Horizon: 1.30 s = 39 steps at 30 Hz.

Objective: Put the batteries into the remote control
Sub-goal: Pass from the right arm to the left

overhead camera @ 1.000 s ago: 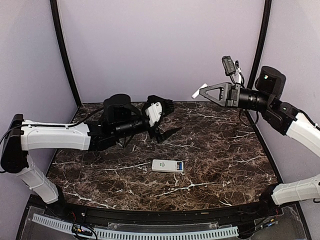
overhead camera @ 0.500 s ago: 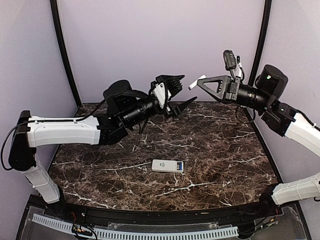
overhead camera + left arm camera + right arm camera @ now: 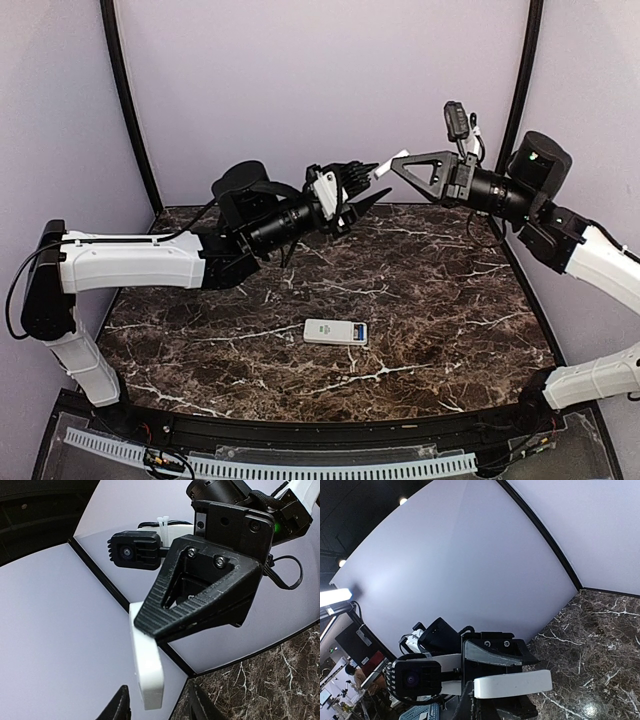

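The remote control (image 3: 335,332), a small white handset with a blue-green display at its right end, lies flat mid-table with no gripper near it. High above the table's back, my right gripper (image 3: 400,166) is shut on a flat white plastic strip (image 3: 393,160), also seen in the right wrist view (image 3: 512,684). My left gripper (image 3: 372,185) faces it from the left, jaws open. Seen from the left wrist, the left gripper (image 3: 160,705) straddles the strip's free end (image 3: 147,675), with a gap on each side. No batteries are in view.
Dark marbled tabletop (image 3: 420,300) under both arms, with purple-white walls and black corner posts (image 3: 130,110) behind. The right arm's wrist camera (image 3: 135,550) hangs close in front of the left gripper. A white slotted rail (image 3: 270,465) runs along the near edge.
My left arm rose higher above the table and swung right to meet the right gripper, its jaws narrowing around the white strip. The right gripper edged up, still holding the strip. The remote stayed put.
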Each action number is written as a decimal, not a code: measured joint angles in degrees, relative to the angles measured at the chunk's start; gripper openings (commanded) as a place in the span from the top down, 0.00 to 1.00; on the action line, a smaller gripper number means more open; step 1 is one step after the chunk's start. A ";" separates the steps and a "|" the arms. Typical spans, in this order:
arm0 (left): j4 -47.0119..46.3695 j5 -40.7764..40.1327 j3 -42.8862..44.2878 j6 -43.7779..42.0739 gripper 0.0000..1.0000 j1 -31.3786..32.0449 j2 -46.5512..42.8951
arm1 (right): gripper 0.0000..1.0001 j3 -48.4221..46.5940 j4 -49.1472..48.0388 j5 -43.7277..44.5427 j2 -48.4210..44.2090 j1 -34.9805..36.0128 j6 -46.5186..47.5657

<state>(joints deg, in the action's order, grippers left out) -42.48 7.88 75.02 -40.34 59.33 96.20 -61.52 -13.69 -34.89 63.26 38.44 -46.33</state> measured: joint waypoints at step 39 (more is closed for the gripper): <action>-15.91 -18.80 0.04 -28.74 1.00 3.82 6.99 | 0.45 4.55 6.12 14.45 -5.27 0.57 -4.87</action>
<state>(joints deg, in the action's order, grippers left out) -58.39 -10.92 75.07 -69.08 63.16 103.20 -56.97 -7.57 -20.45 58.00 39.00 -51.20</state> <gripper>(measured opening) 0.085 0.522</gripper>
